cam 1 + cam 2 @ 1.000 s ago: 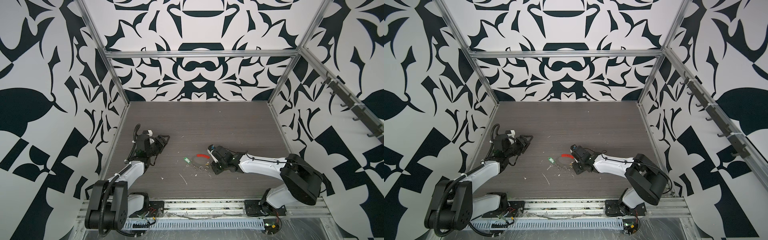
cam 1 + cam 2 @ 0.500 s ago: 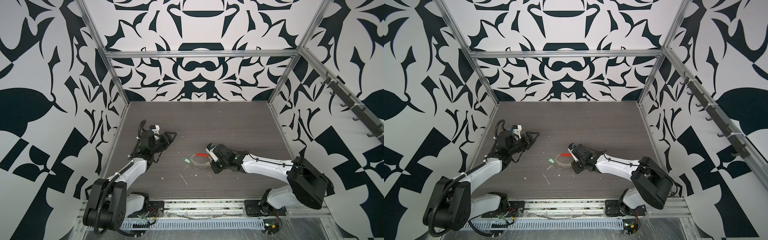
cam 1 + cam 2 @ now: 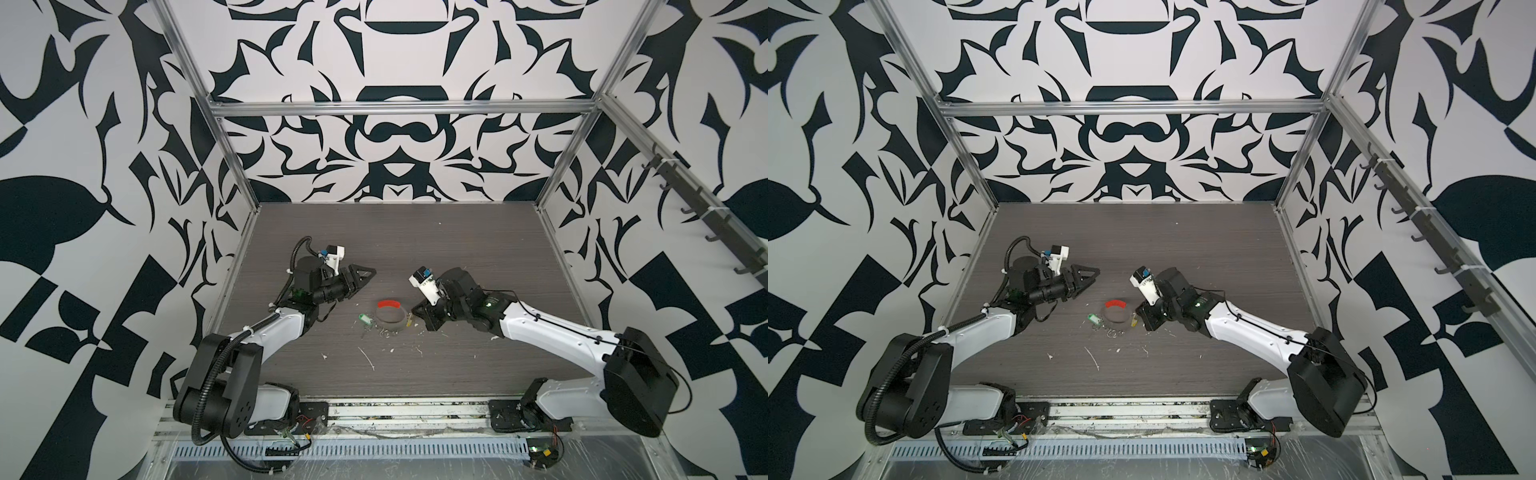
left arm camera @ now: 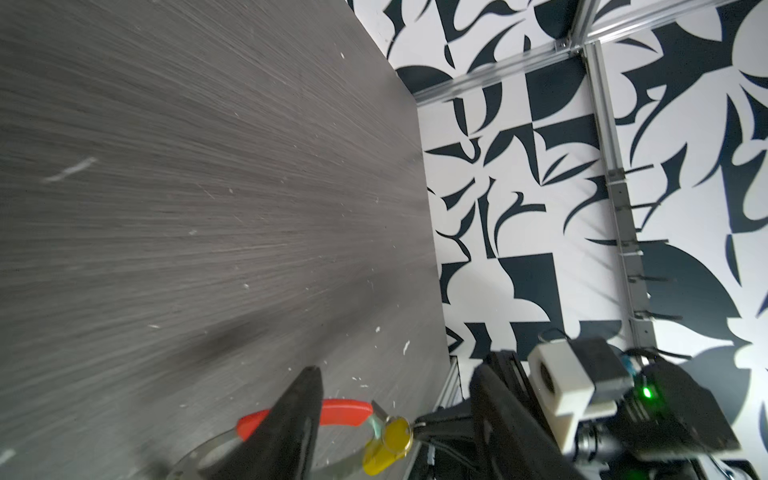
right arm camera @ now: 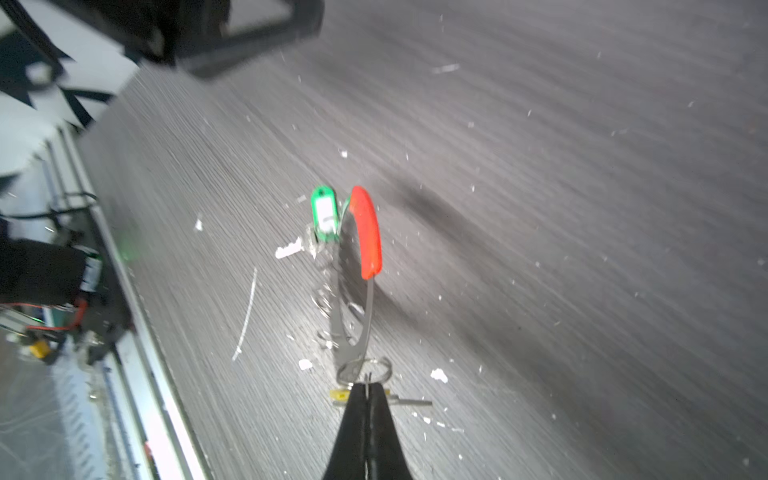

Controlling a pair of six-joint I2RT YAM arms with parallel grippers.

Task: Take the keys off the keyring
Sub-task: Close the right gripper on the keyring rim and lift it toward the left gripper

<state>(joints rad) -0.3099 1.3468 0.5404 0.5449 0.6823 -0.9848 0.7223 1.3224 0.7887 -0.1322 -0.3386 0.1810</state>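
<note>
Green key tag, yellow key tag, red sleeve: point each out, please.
green key tag [image 5: 324, 214], right wrist view, on its white label
yellow key tag [image 4: 388, 444], left wrist view, on its body
red sleeve [image 3: 390, 302], a top view, middle of its arc

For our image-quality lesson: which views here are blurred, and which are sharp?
Both top views are sharp and evenly lit; the left wrist view smears the table into streaks; the right wrist view is streaked too, though the green tag reads clearly.
</note>
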